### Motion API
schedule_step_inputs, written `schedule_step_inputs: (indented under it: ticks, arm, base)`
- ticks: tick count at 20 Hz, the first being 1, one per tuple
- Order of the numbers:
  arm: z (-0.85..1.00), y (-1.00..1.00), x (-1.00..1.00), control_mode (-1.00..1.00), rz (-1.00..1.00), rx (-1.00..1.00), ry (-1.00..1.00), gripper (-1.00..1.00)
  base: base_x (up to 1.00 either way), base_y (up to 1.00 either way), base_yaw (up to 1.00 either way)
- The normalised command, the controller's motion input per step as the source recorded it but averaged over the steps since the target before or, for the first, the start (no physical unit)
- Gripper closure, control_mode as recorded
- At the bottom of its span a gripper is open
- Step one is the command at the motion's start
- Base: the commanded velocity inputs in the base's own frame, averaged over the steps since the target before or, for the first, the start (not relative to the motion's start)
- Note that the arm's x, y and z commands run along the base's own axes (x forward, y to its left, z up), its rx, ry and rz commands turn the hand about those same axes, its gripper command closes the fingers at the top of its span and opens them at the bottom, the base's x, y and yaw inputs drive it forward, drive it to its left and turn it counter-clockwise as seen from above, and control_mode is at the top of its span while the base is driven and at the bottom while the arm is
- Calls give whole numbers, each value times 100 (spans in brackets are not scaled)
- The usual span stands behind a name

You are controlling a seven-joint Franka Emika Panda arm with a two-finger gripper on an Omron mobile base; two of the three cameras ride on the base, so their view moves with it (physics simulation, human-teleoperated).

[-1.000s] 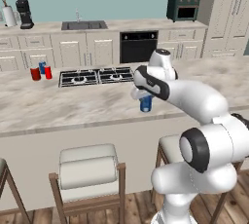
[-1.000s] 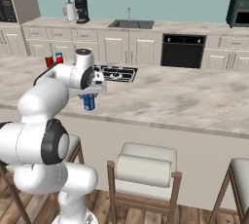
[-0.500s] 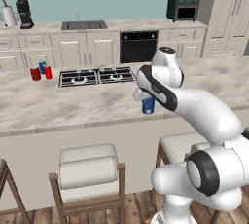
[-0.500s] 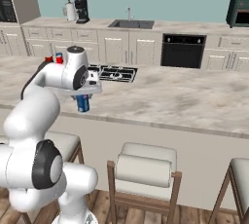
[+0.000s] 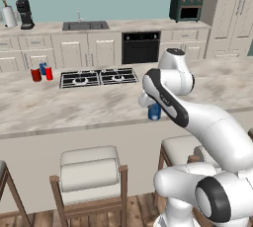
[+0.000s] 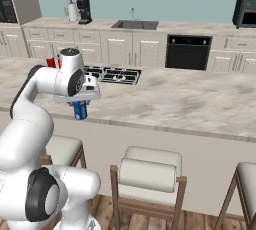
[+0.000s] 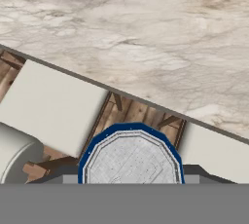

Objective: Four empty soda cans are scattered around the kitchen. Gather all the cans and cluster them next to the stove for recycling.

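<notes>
My gripper [image 5: 154, 106] is shut on a blue soda can [image 5: 154, 112], held upright just above the near edge of the marble island counter [image 5: 74, 105]. From the right, the gripper [image 6: 80, 105] and the soda can [image 6: 80, 111] hang left of the stove [image 6: 112, 75]. Looking down the hand, the can's silvery top [image 7: 130, 158] sits between my fingers, over the counter edge and the stools. The black stove [image 5: 99, 77] lies beyond the can. Beside the stove's left end stand two red cans [image 5: 35, 75] [image 5: 48, 73] and a blue one [image 5: 42, 67].
Cushioned stools [image 5: 91, 169] [image 6: 147, 169] stand under the counter's near edge. Along the back wall are a sink [image 5: 85, 25], a built-in oven [image 5: 141, 47], a coffee machine [image 5: 24, 14], a paper-towel roll [image 5: 9, 16] and a toaster oven [image 5: 186, 7].
The gripper has carried the blue can a little toward the counter's near edge and slightly lower. My elbow has swung outward. The other cans have not moved.
</notes>
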Motion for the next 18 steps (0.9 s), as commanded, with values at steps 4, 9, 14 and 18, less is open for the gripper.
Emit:
schedule_step_inputs:
  ticks: [4,9,14,18]
  arm:
    - [14,0,-46,-100,0,0,0,100]
    - [17,0,-44,-100,0,0,0,100]
    - [8,0,-13,-100,0,0,-3,100]
    - [0,0,0,100,0,0,0,100]
  base:
    - [0,0,0]
    - [0,0,0]
    - [0,0,0]
    - [0,0,0]
